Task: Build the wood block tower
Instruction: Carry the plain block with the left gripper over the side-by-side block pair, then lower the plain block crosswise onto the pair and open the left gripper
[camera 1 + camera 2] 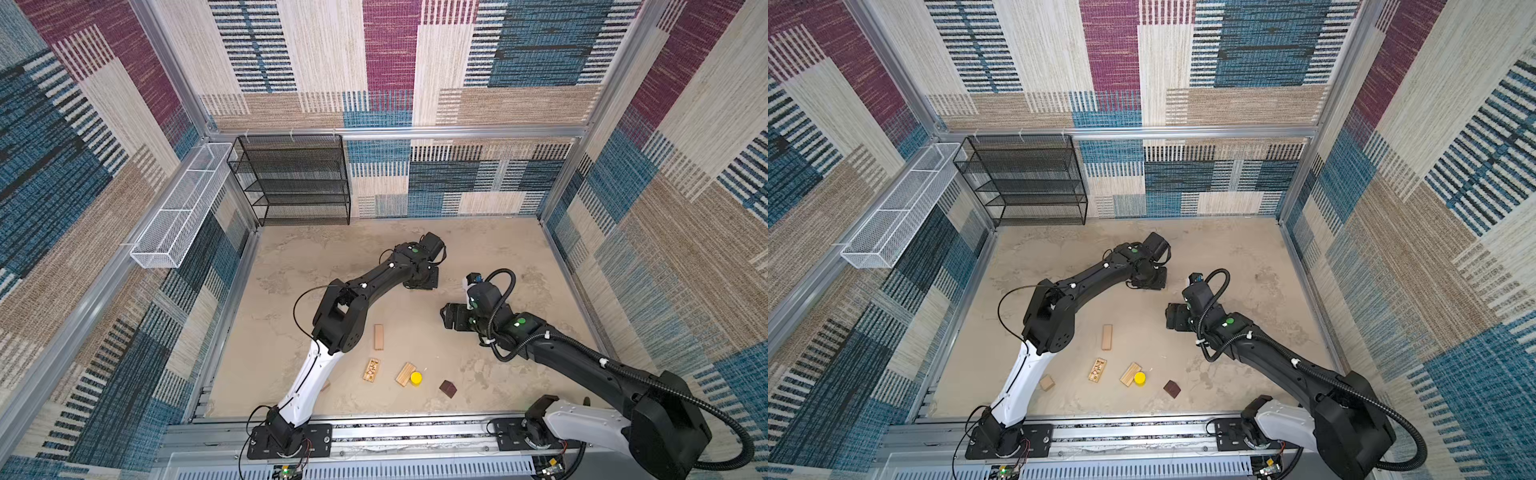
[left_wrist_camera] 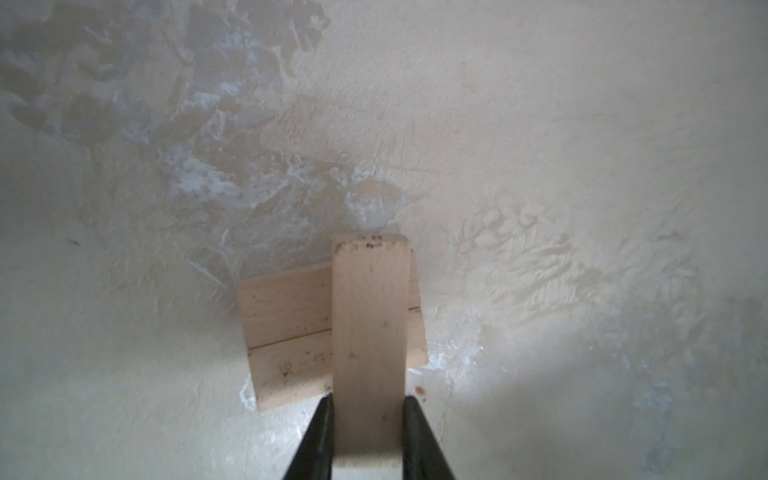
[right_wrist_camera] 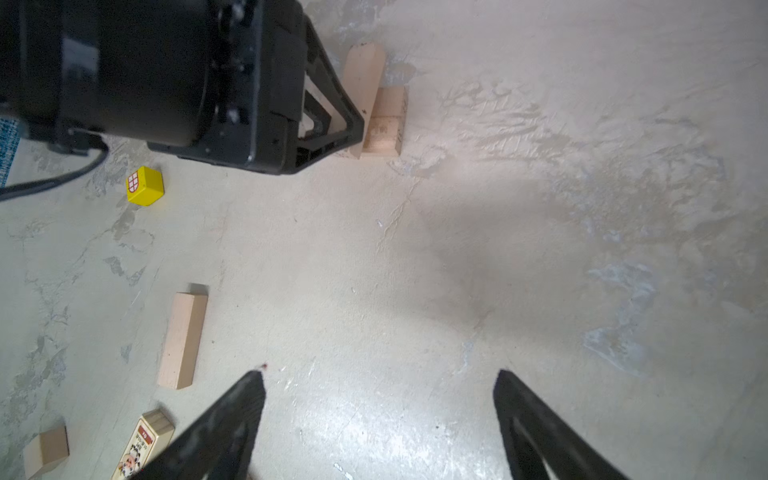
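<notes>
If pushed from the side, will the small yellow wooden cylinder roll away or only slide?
The small yellow wooden cylinder seems to stand on its flat end, so it would probably slide. If tipped, its round side would likely roll. The pale plank beside it may block it.

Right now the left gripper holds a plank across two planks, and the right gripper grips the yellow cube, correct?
No. The right wrist view shows the right gripper open and empty; the yellow cube lies free. The left gripper does hold its plank across the two planks.

top views: overhead, looking down, sharing whole table (image 1: 478,249) | wrist views: close, low over table
</notes>
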